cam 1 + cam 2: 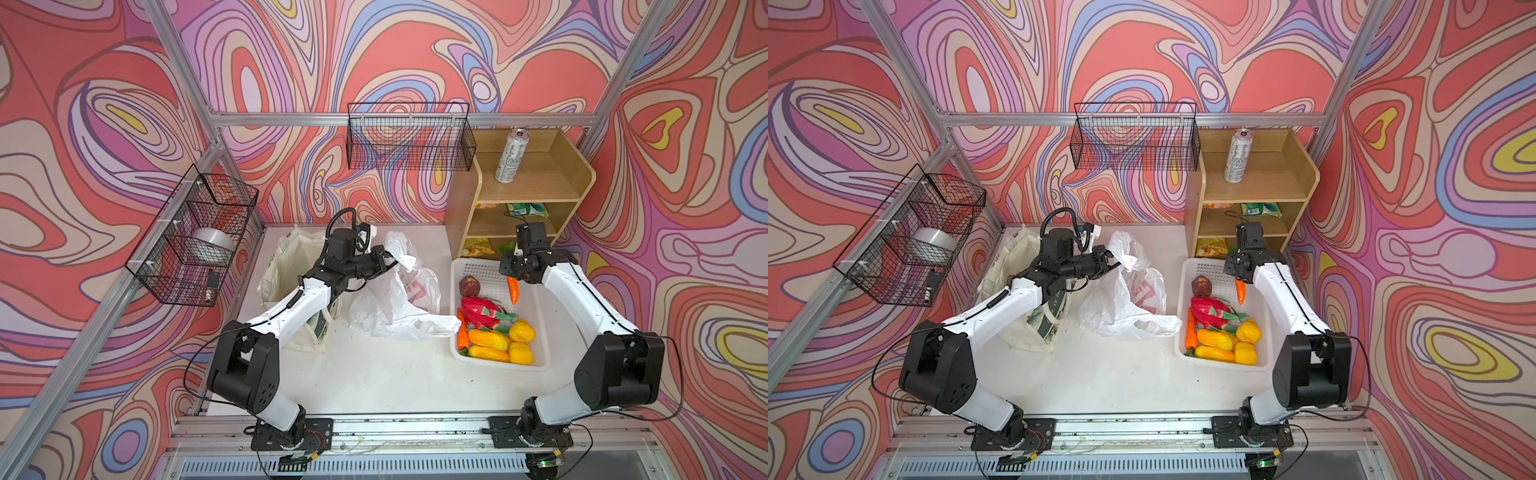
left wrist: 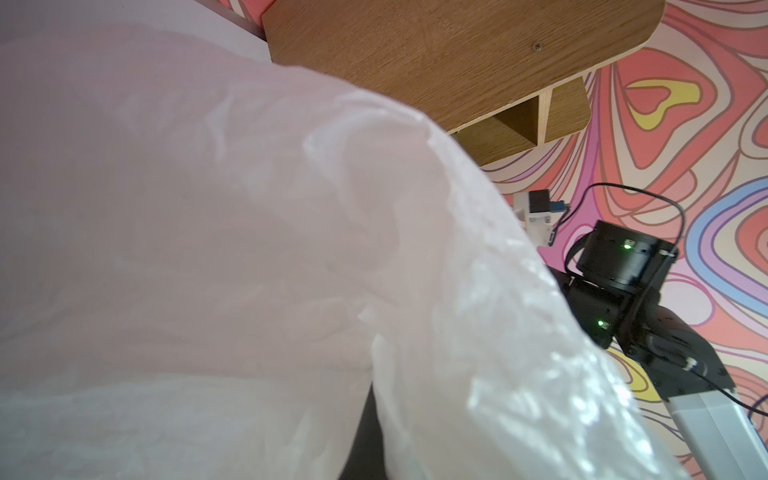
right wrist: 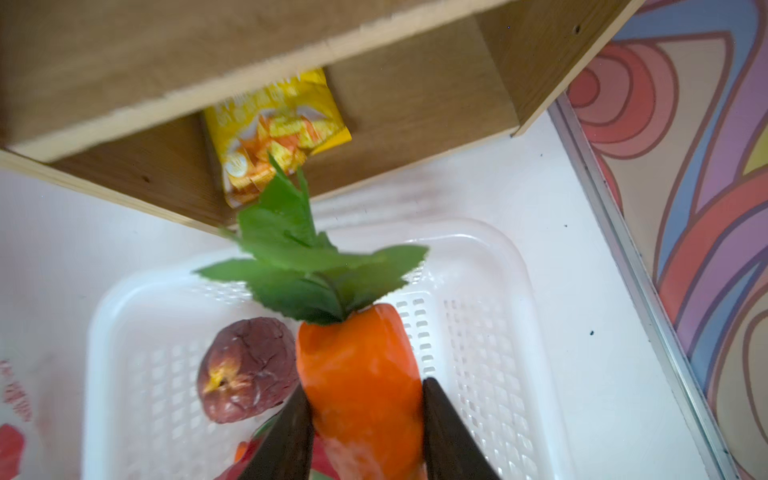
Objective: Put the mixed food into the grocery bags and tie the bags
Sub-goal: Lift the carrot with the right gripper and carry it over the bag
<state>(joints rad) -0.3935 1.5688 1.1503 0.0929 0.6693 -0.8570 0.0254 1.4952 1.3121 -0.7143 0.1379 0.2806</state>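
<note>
My left gripper (image 1: 388, 259) is shut on a raised fold of the white plastic bag (image 1: 395, 303), whose film fills the left wrist view (image 2: 249, 249). The cream canvas tote (image 1: 286, 266) slumps behind the left arm. My right gripper (image 3: 365, 415) is shut on an orange carrot (image 3: 357, 374) with green leaves, held above the far end of the white basket (image 1: 457, 266). In the basket lie a dragon fruit (image 1: 478, 309), yellow vegetables (image 1: 521, 332), another carrot (image 1: 462, 336) and a dark wrinkled fruit (image 3: 245, 370). A silver can (image 1: 512, 155) stands on the shelf top.
The wooden shelf (image 1: 540, 191) at the back right holds a green snack packet (image 1: 527, 209) and a yellow one (image 3: 278, 133). Black wire baskets hang on the back wall (image 1: 409, 137) and the left frame (image 1: 195, 237).
</note>
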